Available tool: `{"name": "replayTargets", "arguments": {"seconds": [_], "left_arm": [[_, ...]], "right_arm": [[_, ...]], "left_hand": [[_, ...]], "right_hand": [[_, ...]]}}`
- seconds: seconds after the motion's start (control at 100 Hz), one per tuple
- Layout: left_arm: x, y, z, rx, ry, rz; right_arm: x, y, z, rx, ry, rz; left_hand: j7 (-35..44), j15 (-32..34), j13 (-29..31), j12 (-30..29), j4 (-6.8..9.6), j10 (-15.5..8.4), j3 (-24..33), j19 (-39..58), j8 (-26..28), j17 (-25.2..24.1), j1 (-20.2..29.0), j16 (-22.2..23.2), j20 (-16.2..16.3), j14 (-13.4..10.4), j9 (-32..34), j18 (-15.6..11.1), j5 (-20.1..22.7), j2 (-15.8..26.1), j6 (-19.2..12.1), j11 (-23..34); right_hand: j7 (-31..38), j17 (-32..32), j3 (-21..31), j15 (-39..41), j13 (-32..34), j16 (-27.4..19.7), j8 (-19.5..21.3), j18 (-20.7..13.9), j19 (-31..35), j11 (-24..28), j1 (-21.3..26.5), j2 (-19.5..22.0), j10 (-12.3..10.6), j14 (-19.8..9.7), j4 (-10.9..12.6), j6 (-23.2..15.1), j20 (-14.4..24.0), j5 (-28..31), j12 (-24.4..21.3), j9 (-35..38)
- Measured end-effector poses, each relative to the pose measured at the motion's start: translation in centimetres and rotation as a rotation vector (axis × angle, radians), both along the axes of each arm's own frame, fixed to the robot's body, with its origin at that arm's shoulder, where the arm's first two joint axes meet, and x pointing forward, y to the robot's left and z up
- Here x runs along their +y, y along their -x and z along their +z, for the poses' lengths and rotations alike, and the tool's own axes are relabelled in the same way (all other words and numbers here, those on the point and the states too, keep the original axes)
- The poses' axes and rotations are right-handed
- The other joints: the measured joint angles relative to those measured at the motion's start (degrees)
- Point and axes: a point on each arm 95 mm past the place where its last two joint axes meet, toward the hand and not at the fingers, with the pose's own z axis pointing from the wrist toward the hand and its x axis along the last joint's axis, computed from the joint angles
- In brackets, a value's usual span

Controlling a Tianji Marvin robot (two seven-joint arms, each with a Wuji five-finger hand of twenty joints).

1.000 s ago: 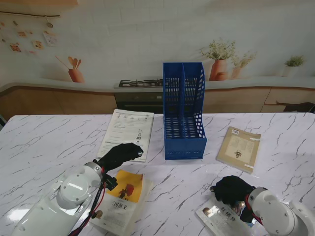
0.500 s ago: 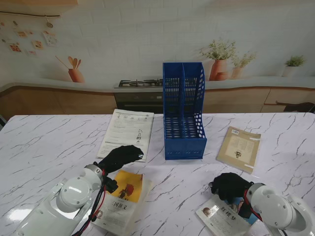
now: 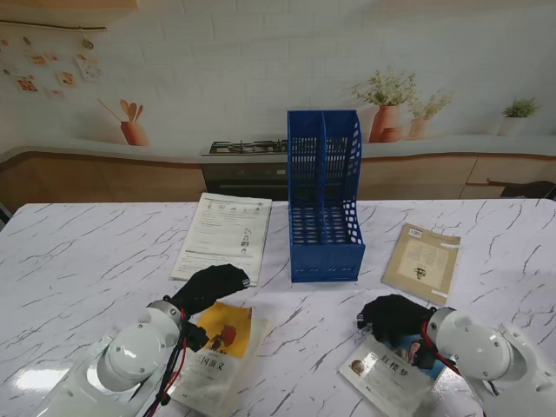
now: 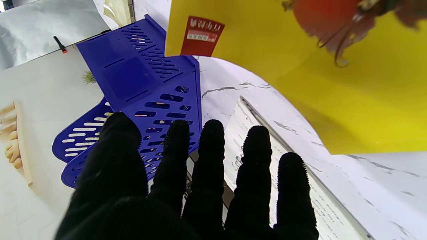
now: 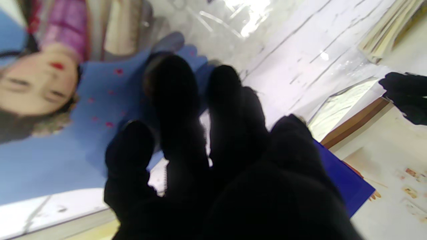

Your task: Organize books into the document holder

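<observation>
The blue two-slot document holder (image 3: 323, 195) stands upright at the table's middle, and it also shows as a holder (image 4: 146, 90) in the left wrist view. My left hand (image 3: 208, 287) hovers with its fingers (image 4: 206, 156) stretched out and apart over the far edge of a yellow book (image 3: 217, 352), holding nothing. My right hand (image 3: 395, 320) rests its fingers (image 5: 173, 100) flat on a book with a purple-dressed figure on its blue cover (image 3: 387, 375); no clasp is visible. A white booklet (image 3: 224, 234) lies left of the holder, a beige book (image 3: 423, 261) right of it.
The marble table (image 3: 78, 261) runs wide to both sides. Behind it a counter carries a stove (image 3: 248, 148) and potted plants (image 3: 387, 104). The yellow book (image 4: 350, 83) fills much of the left wrist view.
My right hand has shifted left and farther from me, and the blue-cover book has slid and turned with it. My left hand has drawn back from the white booklet toward the yellow book.
</observation>
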Motion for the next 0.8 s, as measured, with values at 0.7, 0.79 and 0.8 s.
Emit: {"name": "replayTargets", "arguments": {"seconds": [0.7, 0.79, 0.8], "left_arm": [[0.0, 0.4, -0.4, 0.0, 0.004, -0.009], [0.1, 0.0, -0.4, -0.005, 0.013, -0.023], [0.1, -0.1, -0.4, -0.006, 0.014, -0.025]], "right_arm": [[0.5, 2.8, 0.5, -0.187, -0.101, -0.158], [0.5, 3.9, 1.2, -0.183, -0.065, -0.181], [0.4, 4.0, 1.2, -0.186, -0.06, -0.185]], "left_hand": [[0.0, 0.0, 0.0, 0.0, 0.0, 0.0, 0.0, 0.0, 0.0, -0.12, 0.01, 0.0, -0.07, 0.0, 0.01, 0.0, 0.01, 0.0, 0.0, 0.0], [0.0, 0.0, 0.0, 0.0, 0.0, 0.01, 0.0, 0.0, 0.0, -0.13, 0.01, 0.0, -0.07, 0.0, 0.01, 0.0, 0.01, 0.0, 0.0, 0.0], [0.0, 0.0, 0.0, 0.0, 0.0, 0.01, 0.0, 0.0, 0.0, -0.13, 0.01, 0.0, -0.07, 0.0, 0.01, 0.0, 0.01, 0.0, 0.0, 0.0]], "right_hand": [[5.35, -1.95, 3.07, -36.78, -7.73, 2.16, 4.32, -18.3, -31.82, -29.97, -13.21, -7.14, 1.05, -8.53, 0.12, -3.61, 4.08, 3.04, -5.71, -5.89], [4.23, -1.66, 3.27, -40.1, -8.92, 2.07, 6.09, -18.36, -34.96, -29.76, -14.68, -8.22, 0.96, -7.08, 0.13, -4.11, 3.62, 3.76, -4.89, -4.68], [4.19, -1.64, 3.27, -40.1, -8.91, 2.37, 6.16, -18.34, -34.96, -29.83, -14.99, -8.22, 0.97, -6.52, 0.13, -4.12, 3.59, 4.3, -4.89, -4.44]]}}
